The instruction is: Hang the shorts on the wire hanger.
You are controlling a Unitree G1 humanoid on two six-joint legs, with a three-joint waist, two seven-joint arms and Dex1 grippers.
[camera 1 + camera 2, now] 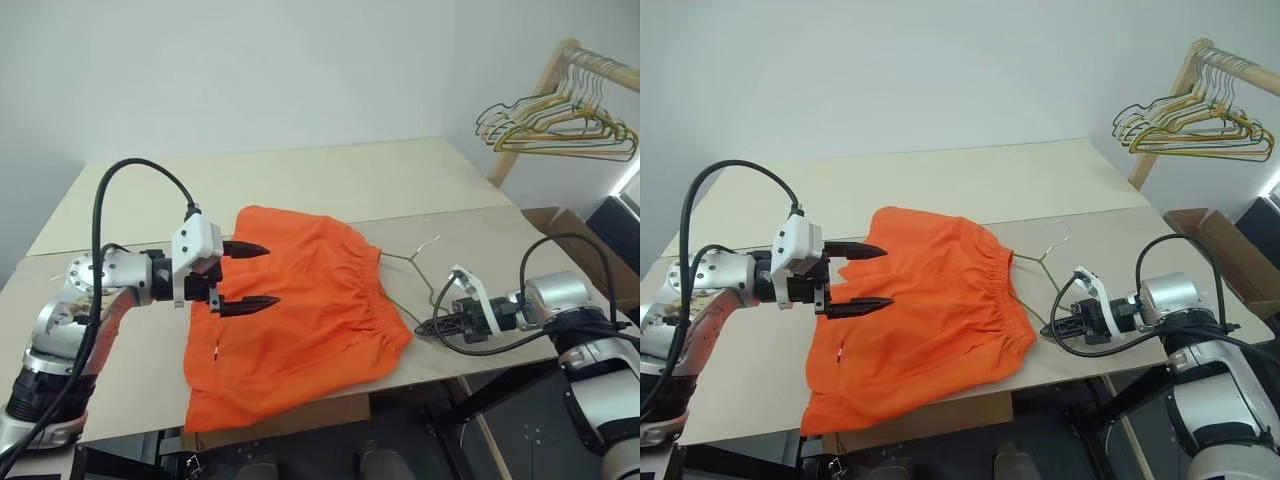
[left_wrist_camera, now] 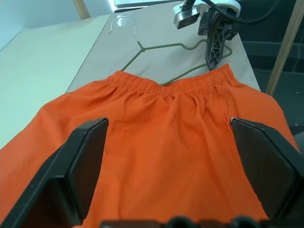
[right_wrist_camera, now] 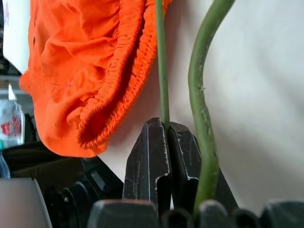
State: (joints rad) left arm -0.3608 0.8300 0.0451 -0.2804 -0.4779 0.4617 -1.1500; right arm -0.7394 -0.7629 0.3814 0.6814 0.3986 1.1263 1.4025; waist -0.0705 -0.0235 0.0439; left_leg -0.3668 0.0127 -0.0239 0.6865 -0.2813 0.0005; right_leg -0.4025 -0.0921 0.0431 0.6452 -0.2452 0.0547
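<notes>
The bright orange shorts (image 1: 300, 310) lie flat on the table (image 1: 300, 180), with the gathered waistband toward the right. The thin wire hanger (image 1: 403, 258) lies at the waistband, its body partly under the fabric and its hook pointing away over the bare board. My right gripper (image 1: 426, 326) sits low at the table's right front edge, shut on the hanger's wire (image 3: 160, 61) just beside the waistband corner. Another stretch of wire (image 3: 202, 95) runs alongside its fingers. My left gripper (image 1: 268, 274) hovers over the shorts' left half, open, with nothing between its fingers (image 2: 90, 156).
A wooden rack (image 1: 545, 85) at the back right carries a bunch of gold and green wire hangers (image 1: 560, 125). A cardboard box (image 1: 572, 228) stands beside the table's right edge. The shorts' leg hems hang slightly over the front edge.
</notes>
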